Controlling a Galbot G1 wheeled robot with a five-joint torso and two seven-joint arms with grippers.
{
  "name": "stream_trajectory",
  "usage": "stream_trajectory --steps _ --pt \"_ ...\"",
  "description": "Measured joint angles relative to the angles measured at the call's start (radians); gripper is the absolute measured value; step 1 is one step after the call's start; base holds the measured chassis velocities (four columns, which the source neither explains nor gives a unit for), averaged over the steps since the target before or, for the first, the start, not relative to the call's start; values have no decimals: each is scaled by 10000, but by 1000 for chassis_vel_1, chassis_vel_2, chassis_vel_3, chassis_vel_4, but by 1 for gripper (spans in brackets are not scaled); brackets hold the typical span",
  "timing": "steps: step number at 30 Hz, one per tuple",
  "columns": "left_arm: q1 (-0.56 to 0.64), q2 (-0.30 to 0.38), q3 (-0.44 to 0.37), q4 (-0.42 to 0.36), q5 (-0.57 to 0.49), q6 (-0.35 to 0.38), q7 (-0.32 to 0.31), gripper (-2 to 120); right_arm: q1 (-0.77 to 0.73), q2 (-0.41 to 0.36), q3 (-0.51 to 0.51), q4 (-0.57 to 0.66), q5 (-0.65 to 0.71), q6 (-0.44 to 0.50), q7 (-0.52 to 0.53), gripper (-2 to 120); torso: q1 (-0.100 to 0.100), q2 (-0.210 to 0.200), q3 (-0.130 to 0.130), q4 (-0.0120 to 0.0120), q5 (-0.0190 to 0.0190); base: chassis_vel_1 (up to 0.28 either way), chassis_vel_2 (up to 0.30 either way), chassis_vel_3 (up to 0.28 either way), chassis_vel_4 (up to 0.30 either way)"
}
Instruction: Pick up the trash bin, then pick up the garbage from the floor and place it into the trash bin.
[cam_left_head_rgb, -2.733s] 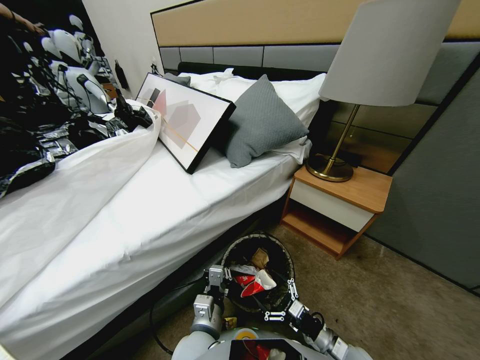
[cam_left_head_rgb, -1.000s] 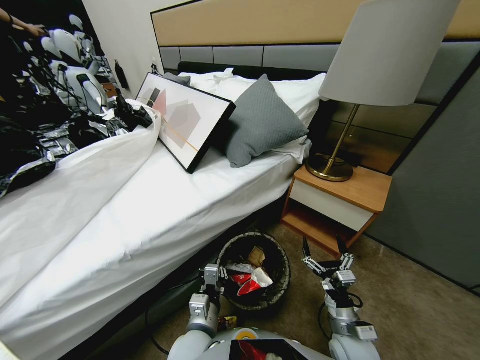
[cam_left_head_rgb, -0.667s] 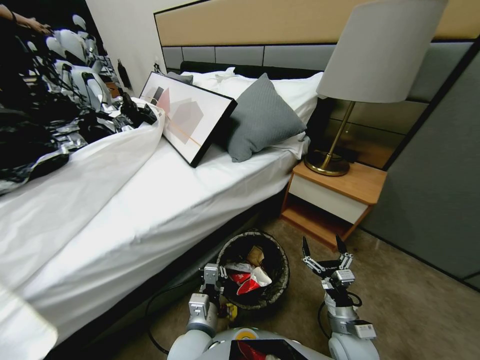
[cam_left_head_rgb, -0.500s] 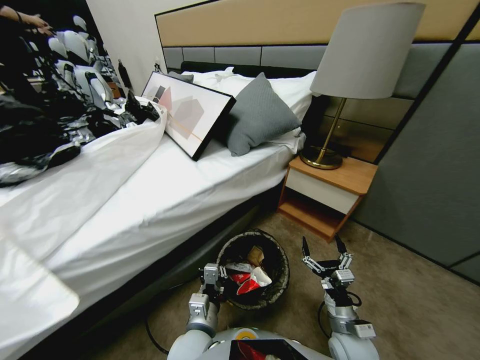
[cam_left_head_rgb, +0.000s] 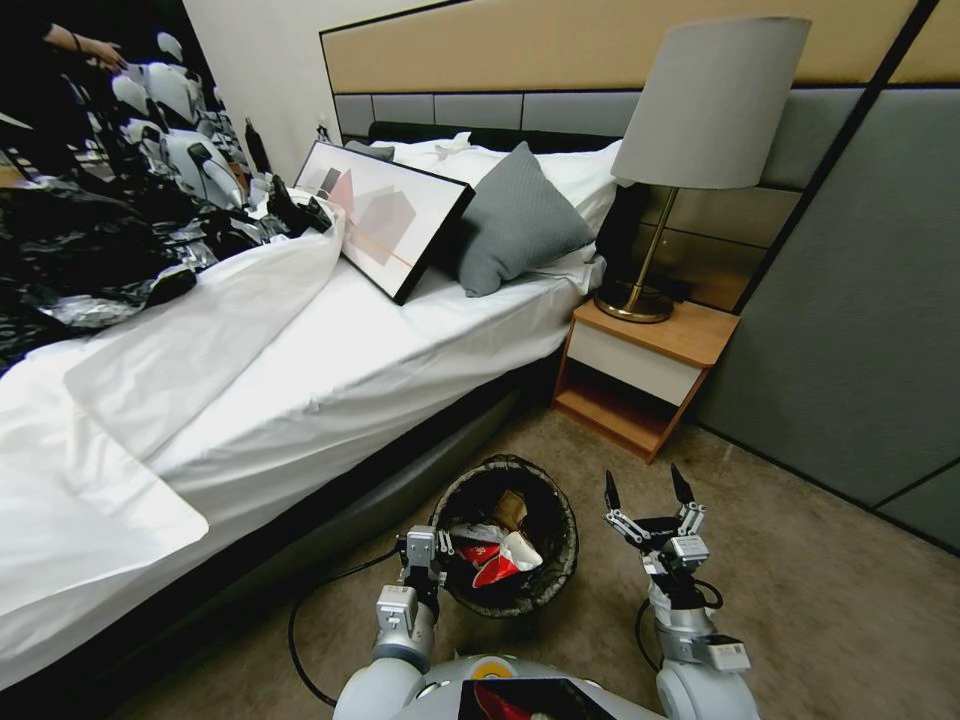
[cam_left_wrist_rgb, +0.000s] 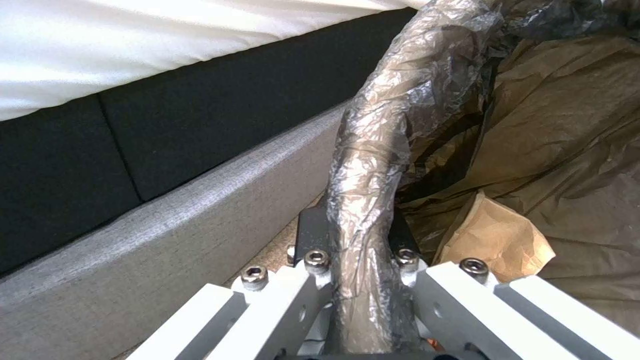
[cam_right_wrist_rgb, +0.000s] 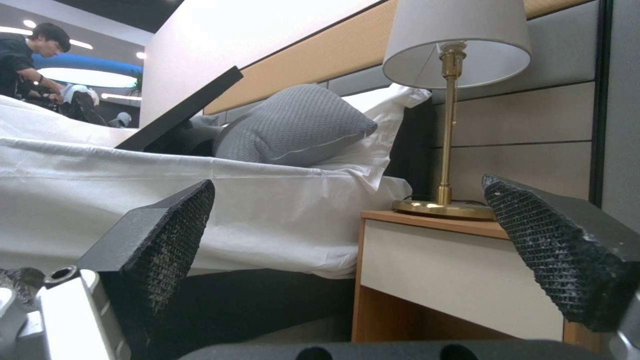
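The trash bin (cam_left_head_rgb: 555, 560), round with a dark crinkled liner bag over its rim, hangs low in front of me beside the bed. Inside lie pieces of garbage: a red-and-white wrapper (cam_left_head_rgb: 497, 567) and a tan paper piece (cam_left_head_rgb: 512, 509). My left gripper (cam_left_head_rgb: 428, 562) is shut on the bin's near-left rim. In the left wrist view the bag-wrapped rim (cam_left_wrist_rgb: 373, 150) runs between that gripper's (cam_left_wrist_rgb: 357, 237) fingers, with the tan paper (cam_left_wrist_rgb: 497, 240) just inside. My right gripper (cam_left_head_rgb: 646, 489) stands open to the right of the bin, pointing up, holding nothing; its pads (cam_right_wrist_rgb: 170, 235) are wide apart.
The bed (cam_left_head_rgb: 300, 380) with its dark base runs along the left. A wooden nightstand (cam_left_head_rgb: 645, 370) with a brass lamp (cam_left_head_rgb: 700, 110) stands ahead, against a grey wall panel (cam_left_head_rgb: 850, 330). A black cable (cam_left_head_rgb: 320, 600) loops from my left arm near the bed base. Open carpet (cam_left_head_rgb: 820, 600) spreads to the right.
My right gripper left the bin's rim, swung out to the right and stands open. The whole view has shifted, so the camera moved; the bin stayed held in my left gripper.
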Motion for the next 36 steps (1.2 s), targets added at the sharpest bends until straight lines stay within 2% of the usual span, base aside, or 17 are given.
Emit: stream_trajectory --steps 21,36 --pt "40 20 41 -46 -57 13 6 0 102 -37 20 113 -40 -45 -80 100 1 0 0 0 0 0 0 0 0" --pt "54 13 46 -89 -60 30 14 0 270 8 76 7 -546 22 182 100 1 0 0 0 0 0 0 0 0"
